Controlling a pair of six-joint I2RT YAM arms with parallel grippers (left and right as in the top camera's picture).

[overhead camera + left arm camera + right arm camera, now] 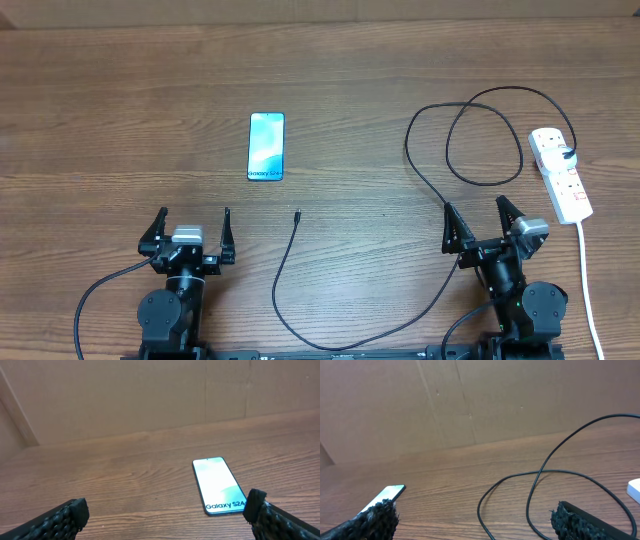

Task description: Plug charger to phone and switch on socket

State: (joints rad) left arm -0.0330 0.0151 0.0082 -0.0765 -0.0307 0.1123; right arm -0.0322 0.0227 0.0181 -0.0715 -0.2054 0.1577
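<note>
The phone point(266, 146) lies flat on the wooden table, light-blue screen up, text at its near end. It also shows in the left wrist view point(218, 485) and at the edge of the right wrist view point(385, 495). The charger cable point(440, 200) loops from the black plug in the white socket strip point(560, 174) down to a tiny plug tip point(298, 214) lying below and right of the phone. Its loops show in the right wrist view point(535, 490). My left gripper point(194, 228) is open and empty, near the phone. My right gripper point(481, 222) is open and empty beside the cable.
The strip's white cord point(588, 290) runs down the right side to the front edge. A brown cardboard wall point(150, 395) stands along the back of the table.
</note>
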